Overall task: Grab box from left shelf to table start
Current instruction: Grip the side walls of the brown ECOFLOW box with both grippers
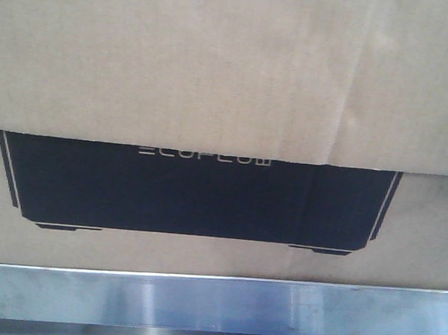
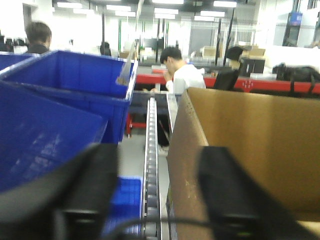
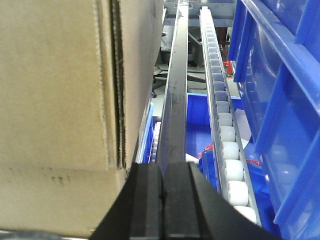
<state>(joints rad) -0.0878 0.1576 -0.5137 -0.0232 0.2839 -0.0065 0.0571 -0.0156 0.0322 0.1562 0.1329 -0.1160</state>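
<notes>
The brown cardboard box [image 1: 232, 67] fills the front view, showing its black rectangle with pale ECOFLOW lettering. It rests on the left shelf [image 1: 213, 302], whose silver rail runs along the bottom. My left gripper [image 2: 157, 195] is open. Its right finger [image 2: 225, 190] is in front of the box [image 2: 250, 135], and the box's corner edge is in the gap. I cannot tell whether they touch. My right gripper [image 3: 162, 200] is shut on nothing, just to the right of the box [image 3: 60, 100]. The table is out of view.
Blue plastic bins [image 2: 75, 85] stand left of the box, and more blue bins [image 3: 285, 100] are on its right. Roller tracks [image 3: 225, 145] and a dark rail [image 3: 175, 100] run alongside the box. People work at benches in the background [image 2: 182, 75].
</notes>
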